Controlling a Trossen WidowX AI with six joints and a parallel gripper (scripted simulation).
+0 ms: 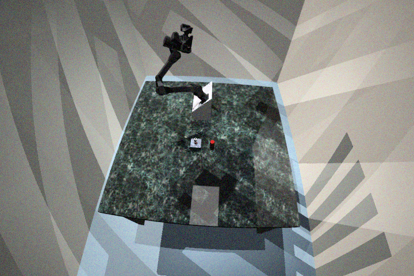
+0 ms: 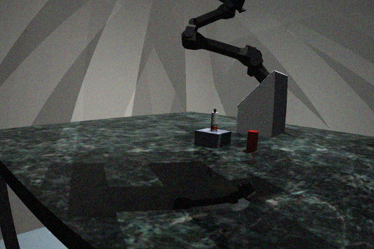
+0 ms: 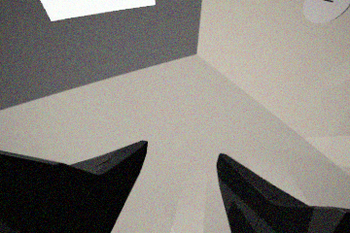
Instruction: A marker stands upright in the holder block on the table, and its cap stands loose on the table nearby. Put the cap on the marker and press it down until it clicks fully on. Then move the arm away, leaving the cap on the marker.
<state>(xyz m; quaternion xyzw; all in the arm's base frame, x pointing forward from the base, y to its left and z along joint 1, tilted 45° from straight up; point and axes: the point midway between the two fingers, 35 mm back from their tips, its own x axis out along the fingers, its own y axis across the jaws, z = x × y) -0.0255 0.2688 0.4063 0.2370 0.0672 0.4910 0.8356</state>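
Note:
A white marker with a dark tip stands upright in a small grey holder block near the middle of the dark green marble table. The red cap stands upright on the table just right of the block, apart from it. My gripper is raised high above the table's far edge, far from both. It is open and empty. In the wrist view it faces only walls; neither marker nor cap shows there. In the exterior view the gripper is cut off at the top edge.
A tall grey wedge-shaped block stands at the arm's base, behind the holder and the cap. A pale rectangular patch lies on the table near its front edge.

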